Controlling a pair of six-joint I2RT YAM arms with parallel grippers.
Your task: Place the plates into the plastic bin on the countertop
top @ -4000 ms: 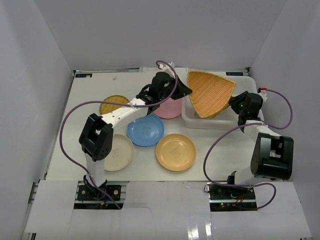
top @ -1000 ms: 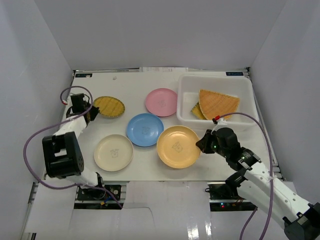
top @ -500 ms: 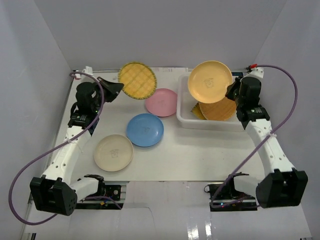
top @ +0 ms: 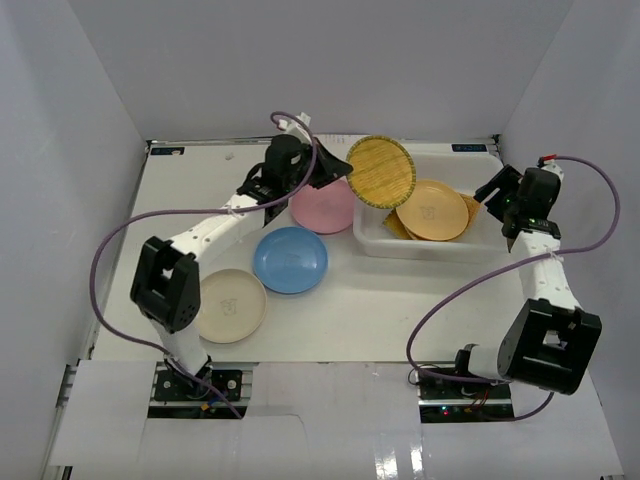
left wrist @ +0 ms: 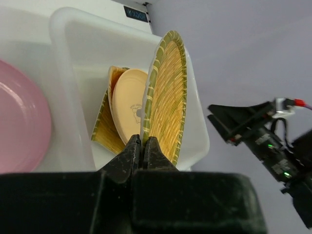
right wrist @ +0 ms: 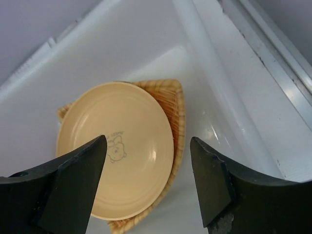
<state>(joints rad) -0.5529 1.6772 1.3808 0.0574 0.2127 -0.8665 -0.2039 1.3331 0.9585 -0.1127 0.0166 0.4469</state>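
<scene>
One round woven yellow plate [top: 381, 171] is clamped in your left gripper [left wrist: 142, 142]; level it at the white plastic bin's [top: 425, 249] nine o'clock. Right gripper [right wrist: 147, 146] gapes empty.

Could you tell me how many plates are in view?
7: pink plate, blue plate and cream plate on the countertop; orange-yellow plate atop two woven plates in the bin; round woven plate in the left gripper. More may hide beneath.
</scene>
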